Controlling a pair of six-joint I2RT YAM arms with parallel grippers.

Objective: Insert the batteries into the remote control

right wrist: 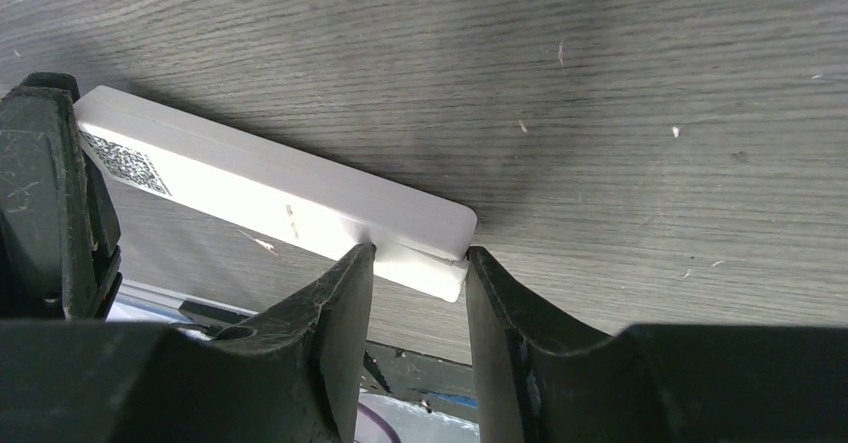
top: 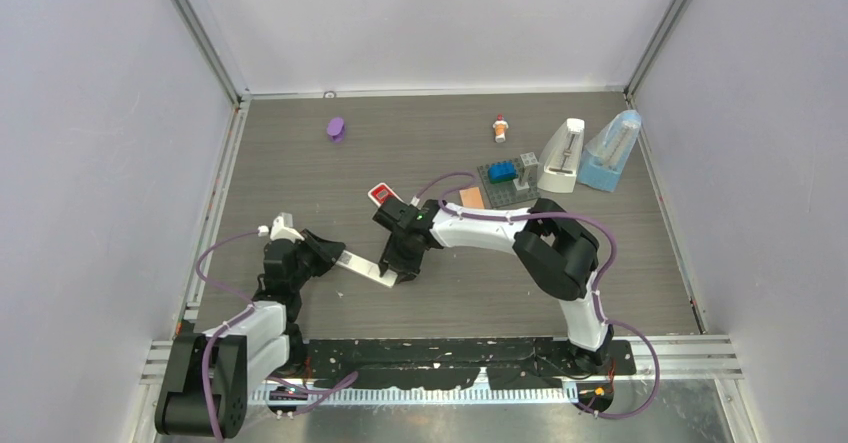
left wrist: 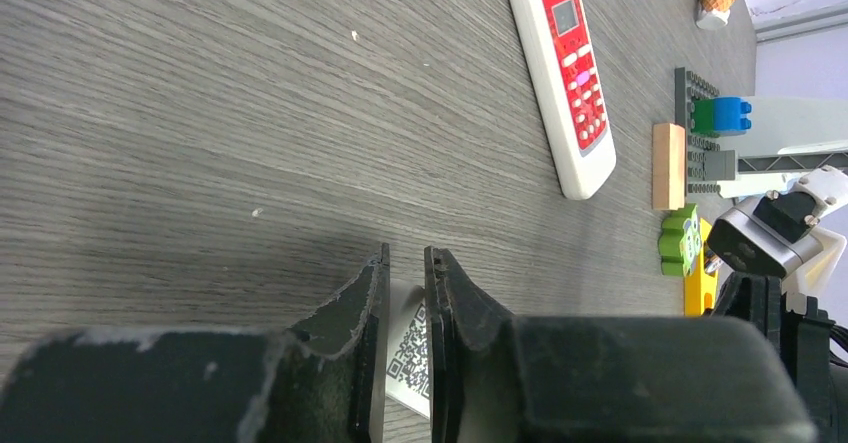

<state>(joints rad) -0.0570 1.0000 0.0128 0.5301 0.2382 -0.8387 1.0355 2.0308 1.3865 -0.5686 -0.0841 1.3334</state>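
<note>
A grey wood-grain tabletop [top: 450,303] flecked with small white specks fills the cell. Pale lilac walls [top: 430,23] close it in, with aluminium posts [top: 200,33] running to the far corners.

The only marking that can be made out is a QR label [left wrist: 408,358] on the left end of the white remote [top: 365,269]. Its pattern shows, but any print beside it is too small to read. The key legends on the red remote [left wrist: 565,73] are also too small.

There are two remotes. The white remote lies toward the near edge, spanning the gap between the two hands. The left hand [left wrist: 405,258] is closed on its left end, right at the label. The right hand [right wrist: 415,263] has its fingers [right wrist: 335,313] on either side of the right end, close against it, though whether they clamp it cannot be told. The red remote lies face up just beyond the white remote.

- One purple lump [top: 336,128] sits far beyond the white remote, to its left.
- One cone figure [top: 500,128] stands far beyond it, to its right.
- One wood block [top: 471,197] lies beyond and right of it.
- One grey brick plate [top: 497,195] touches that block and carries a blue brick [top: 503,170] and a grey brick [top: 527,168].
- Two metronomes, one white [top: 563,156] and one pale blue [top: 612,153], stand farthest right of the white remote.
</note>
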